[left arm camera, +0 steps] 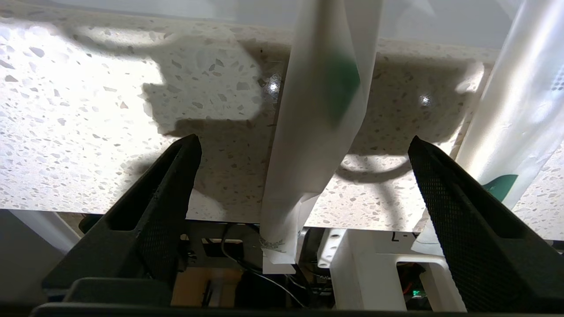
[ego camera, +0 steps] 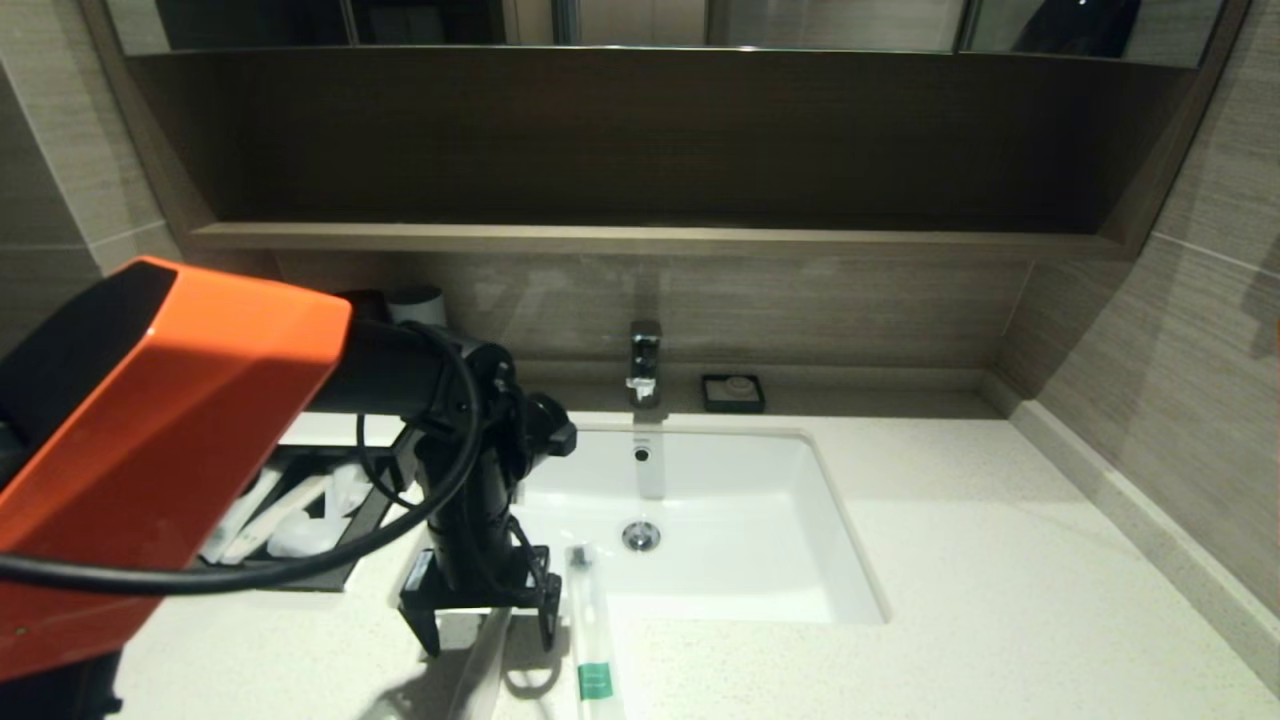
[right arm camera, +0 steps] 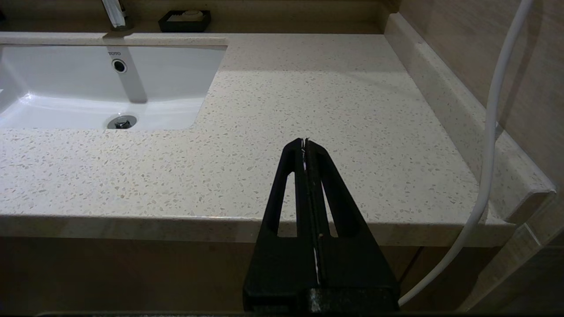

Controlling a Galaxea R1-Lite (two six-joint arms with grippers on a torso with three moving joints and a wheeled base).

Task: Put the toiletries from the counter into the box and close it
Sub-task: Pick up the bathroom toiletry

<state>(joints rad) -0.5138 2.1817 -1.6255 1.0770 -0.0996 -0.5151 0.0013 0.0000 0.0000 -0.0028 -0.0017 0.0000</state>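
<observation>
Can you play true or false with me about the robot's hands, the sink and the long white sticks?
1. The left gripper is open, with a wrapped stick between its fingers. True.
2. The right gripper is open. False: it is shut, holding nothing.
3. A stick with a green band lies by the sink. True.
4. The box is closed. False: its drawer is open, with items inside.
5. The soap dish sits in the sink. False: it sits behind it.
</observation>
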